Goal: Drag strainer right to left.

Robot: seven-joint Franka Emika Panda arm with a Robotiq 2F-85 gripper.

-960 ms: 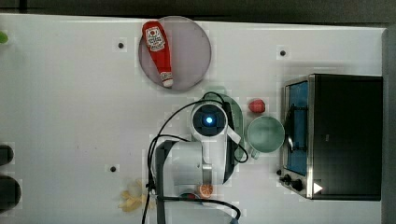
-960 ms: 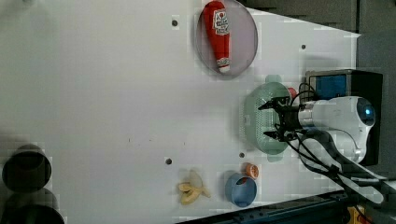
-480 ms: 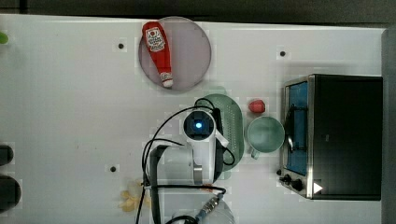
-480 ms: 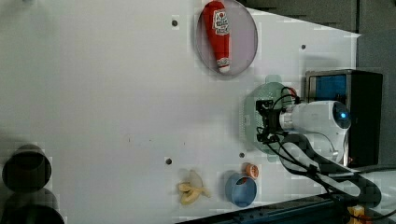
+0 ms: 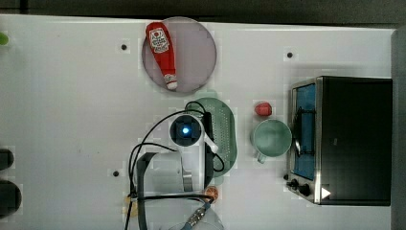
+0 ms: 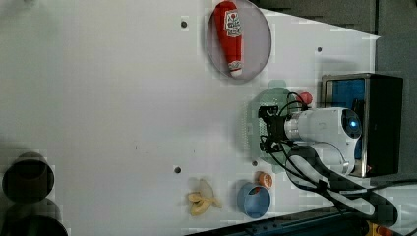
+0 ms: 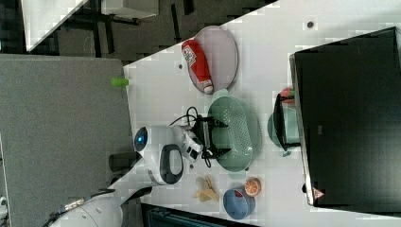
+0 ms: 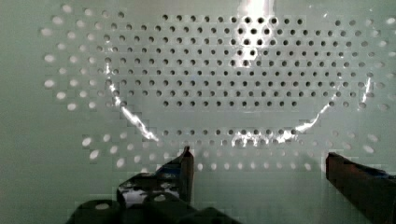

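Mint strainer point(image 5: 225, 132) lay on the white table point(image 5: 72, 120), between the plate point(image 5: 194, 52) and orange point(image 5: 210, 193) in the top view, mug point(image 5: 271, 138) just beside it, gripper point(image 8: 257, 161) lowered into its perforated bowl, fingers point(image 8: 184, 165) spread wide, holding nothing.

From above, your arm covers the strainer's point(image 5: 224, 129) near side in the top view. The wrist view's edges cut off the strainer's rim. You cannot tell whether the fingers touch the strainer.
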